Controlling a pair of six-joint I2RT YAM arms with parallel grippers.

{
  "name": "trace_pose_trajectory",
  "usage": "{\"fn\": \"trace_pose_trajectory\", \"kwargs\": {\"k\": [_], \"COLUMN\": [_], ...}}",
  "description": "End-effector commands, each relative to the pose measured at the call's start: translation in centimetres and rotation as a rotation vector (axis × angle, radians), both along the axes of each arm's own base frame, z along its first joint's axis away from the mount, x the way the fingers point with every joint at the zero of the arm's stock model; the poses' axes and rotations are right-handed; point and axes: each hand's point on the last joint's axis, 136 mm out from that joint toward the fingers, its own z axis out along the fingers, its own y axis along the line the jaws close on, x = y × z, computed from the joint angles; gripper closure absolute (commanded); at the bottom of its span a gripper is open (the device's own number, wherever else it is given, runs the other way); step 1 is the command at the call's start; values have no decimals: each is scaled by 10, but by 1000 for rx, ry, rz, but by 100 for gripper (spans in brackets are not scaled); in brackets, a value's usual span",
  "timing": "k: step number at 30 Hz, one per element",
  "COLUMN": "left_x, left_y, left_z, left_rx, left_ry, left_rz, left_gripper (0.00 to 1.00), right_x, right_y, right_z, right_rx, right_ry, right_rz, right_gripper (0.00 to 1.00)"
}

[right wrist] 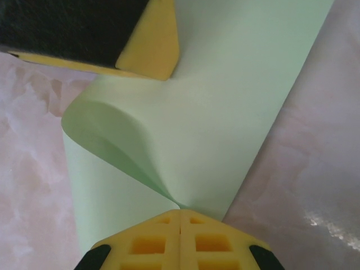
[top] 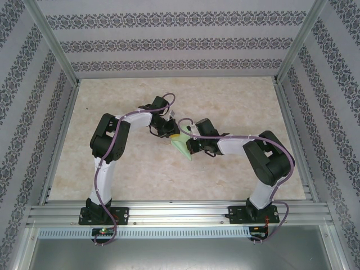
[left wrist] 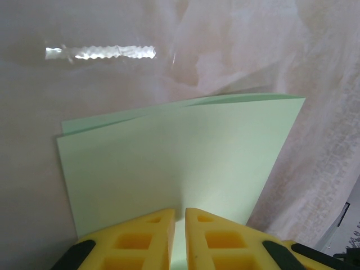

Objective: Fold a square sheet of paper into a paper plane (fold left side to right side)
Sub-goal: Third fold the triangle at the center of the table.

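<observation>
The pale marbled desk [top: 112,169], walled in by grey-patterned panels [top: 169,42], held the two black-and-white arms [top: 107,152] with their wrists crowded together over its middle. Under them lay the thin, pale mint-green sheet of paper [top: 183,148], doubled over on itself. One layer sat on the other with the far edges slightly out of line, and one part bulged up in a soft, uncreased loop. The step in hand looked like the side-to-side fold, brought over but not pressed flat. The next move would likely call for squaring the edges and flattening that loop into a sharp crease while one end stayed pinned. The left tool [left wrist: 179,233] stood nearly closed, its yellow fingers [left wrist: 143,239] slightly apart over the folded sheet, pinching nothing. The right tool [right wrist: 180,233] was closed tight, and the curled layer ran into its tips, so it seemed to grip it. The left tool's finger, resting on the sheet, lay in the path of any sweep along the fold
</observation>
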Motion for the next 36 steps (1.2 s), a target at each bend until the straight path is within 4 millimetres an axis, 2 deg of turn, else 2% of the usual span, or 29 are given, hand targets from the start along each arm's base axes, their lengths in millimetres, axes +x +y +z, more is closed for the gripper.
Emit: {"fn": "trace_pose_trajectory", "kwargs": {"k": [1,9,17,25,30,36], "left_x": [-20,-21,-21,-22,-18,-6], "left_y": [7,7,7,7,4,-1], "left_z": [-43,-44,-45,-45,-31,1], "left_rx": [98,99,101,100,81,64], "left_ry": [75,76,79,78,55,0], "left_rz": [-25,-26,-26,-28,-35,-53], "left_gripper": [84,84,84,84,82,78], "right_x": [9,9,11,8,2,-5], "right_y": [-4,-9,-10,-10,-14,-16], "right_z": [-1,-5,0,-8,-18,-26], "right_rx": [-6,-15,0,-9,-33,-48], "right_ry": [-1,7,-4,26,67,100], "right_rz": [-32,-50,-55,-52,-50,-46], "right_gripper": [100,100,100,100,100,100]}}
